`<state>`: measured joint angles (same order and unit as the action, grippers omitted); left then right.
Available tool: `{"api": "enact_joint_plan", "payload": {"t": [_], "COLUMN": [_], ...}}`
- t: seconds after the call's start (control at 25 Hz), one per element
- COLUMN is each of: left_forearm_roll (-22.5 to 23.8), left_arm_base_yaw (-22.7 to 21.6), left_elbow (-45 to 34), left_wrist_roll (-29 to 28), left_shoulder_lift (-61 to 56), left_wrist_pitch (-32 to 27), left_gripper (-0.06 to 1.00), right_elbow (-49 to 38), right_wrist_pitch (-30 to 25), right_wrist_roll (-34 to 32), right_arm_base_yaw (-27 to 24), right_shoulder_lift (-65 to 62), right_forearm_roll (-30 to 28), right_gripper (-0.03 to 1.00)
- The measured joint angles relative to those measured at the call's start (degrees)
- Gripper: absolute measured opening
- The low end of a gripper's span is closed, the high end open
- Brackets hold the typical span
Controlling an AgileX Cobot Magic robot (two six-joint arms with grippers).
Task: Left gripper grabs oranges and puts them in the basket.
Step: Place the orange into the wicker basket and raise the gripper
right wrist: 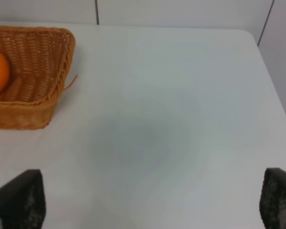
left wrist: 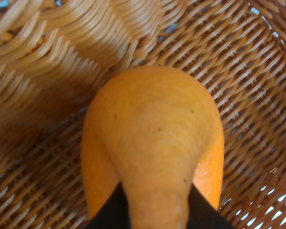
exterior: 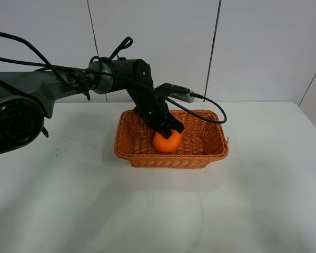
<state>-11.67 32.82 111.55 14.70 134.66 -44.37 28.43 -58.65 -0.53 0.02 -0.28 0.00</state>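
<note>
Left gripper point(exterior: 169, 131) clamps orange point(exterior: 166, 143) by its knob, fruit directly beneath the jaws and low inside basket point(exterior: 147, 160), near centre, on or just above the weave.

a: what is seen at the far side?
b: a white panelled wall point(exterior: 152, 42), split by dark vertical seams point(exterior: 215, 47).
a: and nearer?
b: a white table point(exterior: 263, 200), evenly lit; faint dark specks point(exterior: 58, 153) are scattered at left.

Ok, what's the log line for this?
left gripper: holding round orange fruit | fruit: inside brown woven wicker basket | right gripper: open
</note>
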Motion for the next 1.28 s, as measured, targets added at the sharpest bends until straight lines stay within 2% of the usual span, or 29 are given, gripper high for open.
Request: {"api": "enact_joint_plan", "payload": {"t": [0.16, 0.24, 0.28, 0.44, 0.48, 0.56, 0.68, 0.96, 1.28], "left_forearm_roll": [0.0, 0.0, 0.0, 0.1, 0.4, 1.4, 2.3, 3.2, 7.6], "left_arm_base_yaw": [0.0, 0.0, 0.0, 0.0, 0.0, 0.0, 0.0, 0.0, -0.4], "left_elbow": [0.0, 0.0, 0.0, 0.0, 0.0, 0.3, 0.5, 0.7, 4.2], "left_wrist_roll": [-0.2, -0.2, -0.2, -0.3, -0.5, -0.6, -1.3, -2.0, -4.8], "left_shoulder_lift": [0.0, 0.0, 0.0, 0.0, 0.0, 0.0, -0.2, -2.0, -3.1], "left_wrist_pitch": [0.0, 0.0, -0.1, -0.4, -0.5, -0.5, -0.6, -1.2, -6.7], "left_gripper": [0.22, 0.26, 0.32, 0.7, 0.78, 0.85, 0.89, 0.9, 0.9], "right_elbow": [0.0, 0.0, 0.0, 0.0, 0.0, 0.0, 0.0, 0.0, 0.0], "right_wrist_pitch": [0.0, 0.0, 0.0, 0.0, 0.0, 0.0, 0.0, 0.0, 0.0], "right_wrist_roll": [0.0, 0.0, 0.0, 0.0, 0.0, 0.0, 0.0, 0.0, 0.0], "right_arm_base_yaw": [0.0, 0.0, 0.0, 0.0, 0.0, 0.0, 0.0, 0.0, 0.0], "right_shoulder_lift": [0.0, 0.0, 0.0, 0.0, 0.0, 0.0, 0.0, 0.0, 0.0], "right_forearm_roll": [0.0, 0.0, 0.0, 0.0, 0.0, 0.0, 0.0, 0.0, 0.0], "right_gripper": [0.69, 0.69, 0.69, 0.69, 0.69, 0.69, 0.69, 0.69, 0.69]}}
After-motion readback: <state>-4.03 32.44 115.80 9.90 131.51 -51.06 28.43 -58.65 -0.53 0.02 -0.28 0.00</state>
